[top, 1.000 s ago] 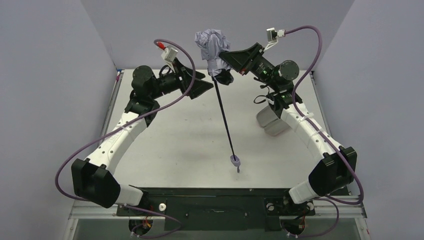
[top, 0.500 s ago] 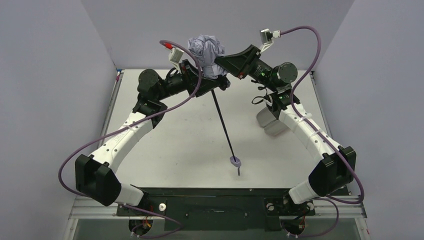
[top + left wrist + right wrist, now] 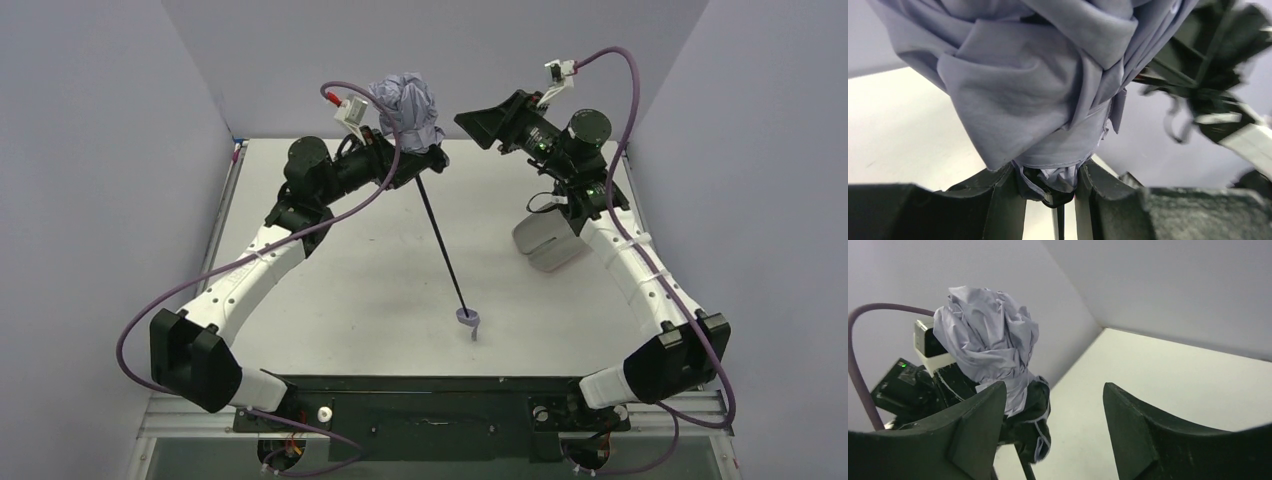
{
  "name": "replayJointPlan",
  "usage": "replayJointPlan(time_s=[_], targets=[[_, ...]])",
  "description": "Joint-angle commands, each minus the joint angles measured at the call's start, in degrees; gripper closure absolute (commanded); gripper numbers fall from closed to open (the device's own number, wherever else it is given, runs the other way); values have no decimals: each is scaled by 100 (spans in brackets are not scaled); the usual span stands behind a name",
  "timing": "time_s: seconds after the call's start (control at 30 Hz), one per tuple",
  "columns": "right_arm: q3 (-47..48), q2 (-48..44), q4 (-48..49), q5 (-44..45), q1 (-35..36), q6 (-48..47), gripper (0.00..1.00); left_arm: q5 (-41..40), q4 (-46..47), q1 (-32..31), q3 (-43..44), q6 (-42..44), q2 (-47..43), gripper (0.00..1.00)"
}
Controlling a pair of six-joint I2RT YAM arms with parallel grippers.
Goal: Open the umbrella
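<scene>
Above the table's far edge, near its middle, the left end effector (image 3: 412, 165) is clamped on the umbrella (image 3: 405, 102) just under its bundled lavender canopy — fingers (image 3: 998, 200) press the fabric neck from both sides. The black shaft (image 3: 440, 235) slants down to the handle (image 3: 467, 318), which touches the table (image 3: 340, 280) toward the near edge. Just right of the canopy, the right end effector (image 3: 478, 120) hangs with fingers apart, holding nothing — a gap separates it from the fabric. A pale sleeve (image 3: 545, 242) lies near the right edge.
</scene>
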Motion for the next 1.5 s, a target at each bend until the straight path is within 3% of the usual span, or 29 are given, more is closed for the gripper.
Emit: replayJointPlan(time_s=[0.0,0.13,0.27,1.03,1.13,1.33,1.37,1.47], targets=[[467,-625,-1992,1028,246,-2571,36,-1584,-1180,-56,252,809,-397,100],[485,-760,-2470,1295,667,-3515,44,-1726,-1549,-106,295,969,-386,100],[606,-654,-2709,1480,1036,-3776,47,-1788,-1584,-282,227,1130,-438,100],[723,-40,-2366,1259,1451,-3081,44,-1478,-1388,-562,1,1366,-616,100],[730,-5,-2413,1258,1440,-3141,55,-1441,-1349,-562,-41,1365,-652,100],[711,-22,-2457,1063,1214,-3073,86,-1263,-1183,-455,-215,1339,-783,100],[706,-13,-2458,1012,1174,-3047,95,-1222,-1147,-397,-232,1287,-793,100],[690,-1,-2447,707,958,-2936,100,-1082,-1049,-292,-290,1184,-819,100]])
